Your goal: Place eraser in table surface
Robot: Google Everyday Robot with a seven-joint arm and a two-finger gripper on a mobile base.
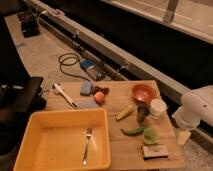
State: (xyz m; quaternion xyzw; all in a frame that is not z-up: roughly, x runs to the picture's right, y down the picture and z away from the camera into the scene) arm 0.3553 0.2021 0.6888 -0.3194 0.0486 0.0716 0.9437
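The eraser is seen lying flat on the desk near its front right corner, just beside a green cup, apparently set down. The gripper is held off the desk's right edge, apart from the eraser; whether it is open cannot be told.

Lab w/ cable; gripper by table

Eraser whitish over dark; table surface light brown, planked; gripper white, right edge.
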